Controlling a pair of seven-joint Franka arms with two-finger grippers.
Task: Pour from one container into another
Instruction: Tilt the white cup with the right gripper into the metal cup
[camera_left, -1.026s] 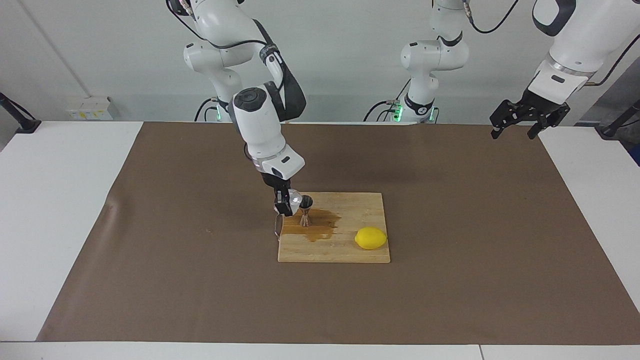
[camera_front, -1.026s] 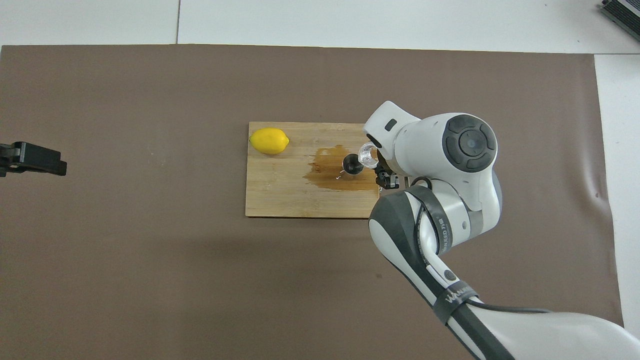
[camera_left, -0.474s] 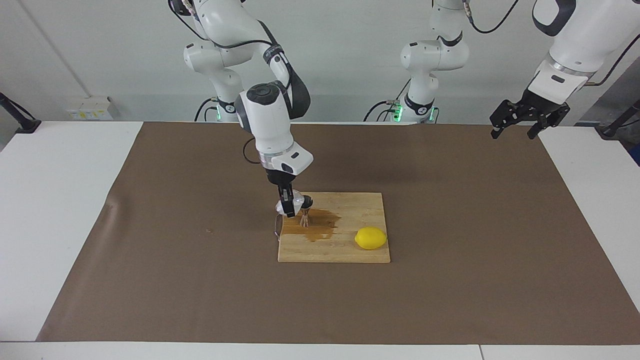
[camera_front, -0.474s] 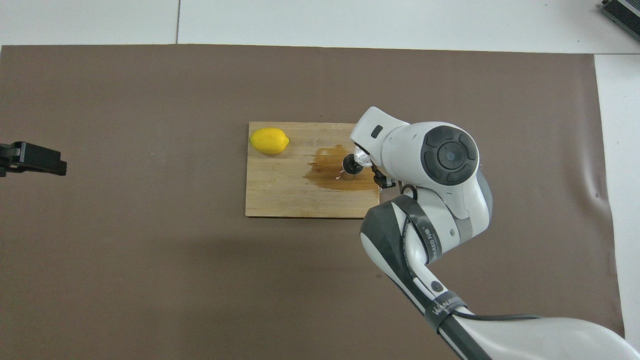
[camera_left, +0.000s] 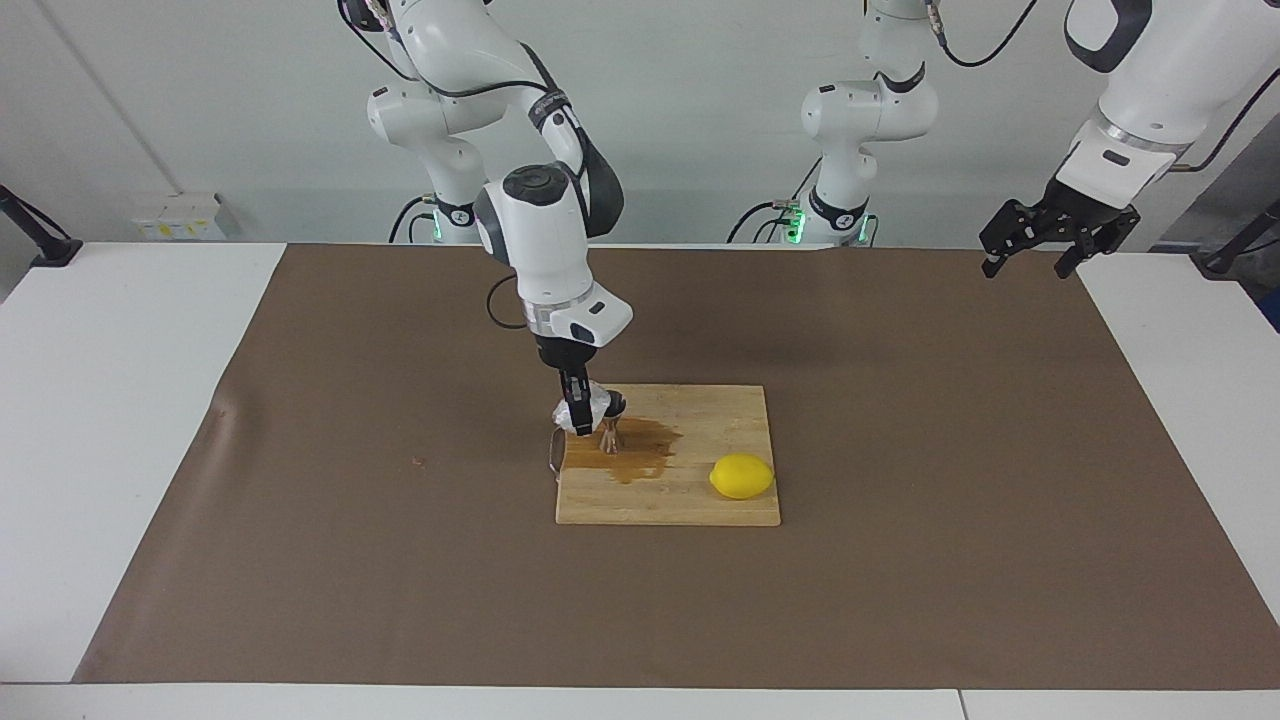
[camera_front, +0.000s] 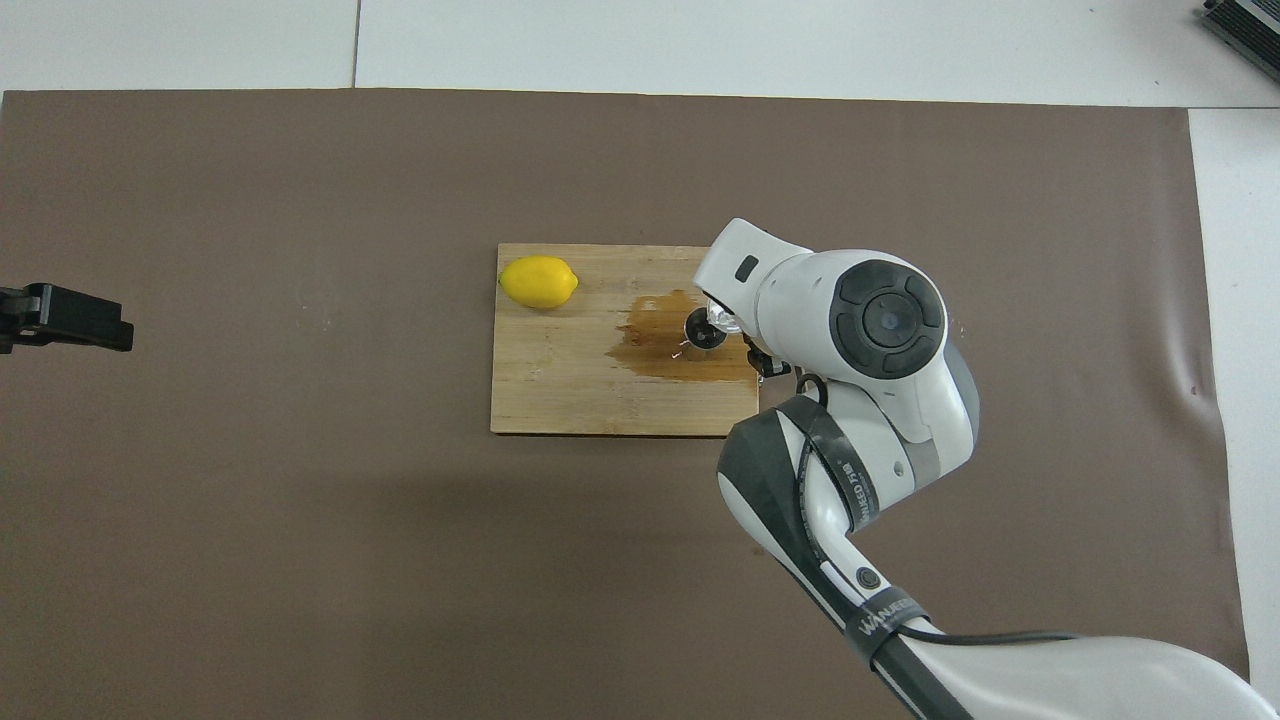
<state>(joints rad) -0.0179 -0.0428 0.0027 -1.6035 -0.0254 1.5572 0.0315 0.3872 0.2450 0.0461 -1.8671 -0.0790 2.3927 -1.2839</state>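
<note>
On the wooden cutting board (camera_left: 700, 505) stands the small steel jigger (camera_left: 611, 428), in a brown wet patch. My right gripper (camera_left: 578, 412) is shut on the clear knobbly glass cup (camera_left: 592, 406) and holds it tipped against the jigger's mouth. From overhead the cup (camera_front: 722, 322) shows just past the wrist, touching the rim of the jigger (camera_front: 702, 329); the right gripper's fingers are hidden there. My left gripper (camera_left: 1030, 264) waits open in the air over the left arm's end of the table, holding nothing; its edge (camera_front: 70, 318) shows in the overhead view.
A yellow lemon (camera_left: 741, 476) lies on the board toward the left arm's end, farther from the robots than the jigger. The brown spill (camera_front: 665, 350) spreads across the board (camera_front: 560, 395) around the jigger. A brown mat (camera_left: 300, 480) covers the table.
The right arm's wrist has swung more upright and shifted toward the jigger. The cup has turned a little at the jigger's mouth. The left arm has not moved.
</note>
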